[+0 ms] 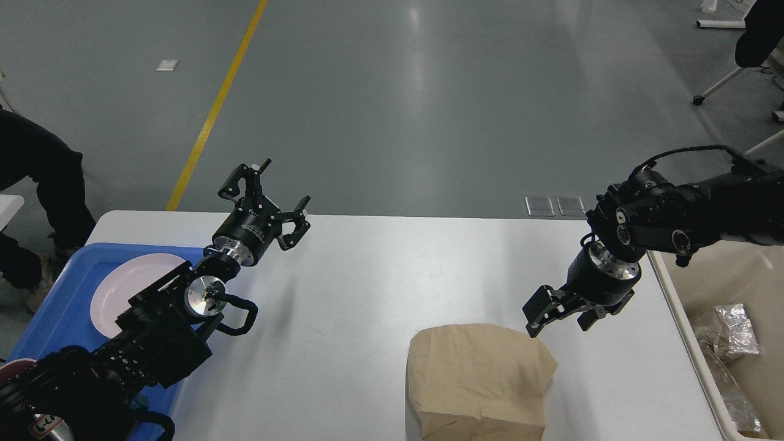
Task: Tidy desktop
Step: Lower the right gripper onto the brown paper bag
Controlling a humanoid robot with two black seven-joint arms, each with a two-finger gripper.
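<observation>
The white desktop (380,275) fills the lower half of the head view. A crumpled brown paper bag (478,380) lies on it near the front edge, right of centre. My right gripper (560,317) hangs open just above the bag's upper right corner, fingers pointing down, nothing between them. My left gripper (272,193) is raised over the table's far left edge, open and empty, well away from the bag.
A blue tray (55,306) at the left holds a pink plate (122,288). A beige bin (753,269) at the right edge holds foil wrappers (729,331). A person in dark clothes (37,177) sits at the far left.
</observation>
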